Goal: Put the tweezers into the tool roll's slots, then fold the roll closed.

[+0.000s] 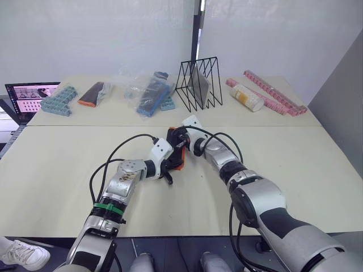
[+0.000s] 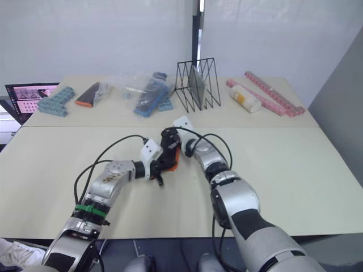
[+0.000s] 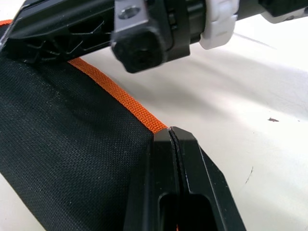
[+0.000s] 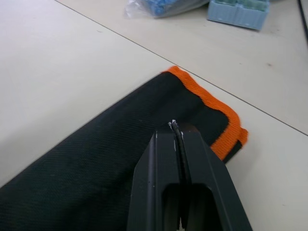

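You see the tool roll (image 4: 110, 159) folded shut, black with orange edging, mid-table, its long axis towards the far edge; left gripper (image 3: 175, 144) and right gripper (image 4: 177, 132) both pressed together on it

Two pale beige tables (image 1: 68, 170) butted together, seam running across. White wall panels (image 1: 96, 34) behind, split by a dark vertical post (image 1: 196, 28). Grey partition (image 1: 340, 96) at right. Even, diffuse light.

Open worktop (image 1: 295, 170) is lying around the tool roll (image 1: 177, 153); a wire rack (image 1: 199, 83) is standing behind it.
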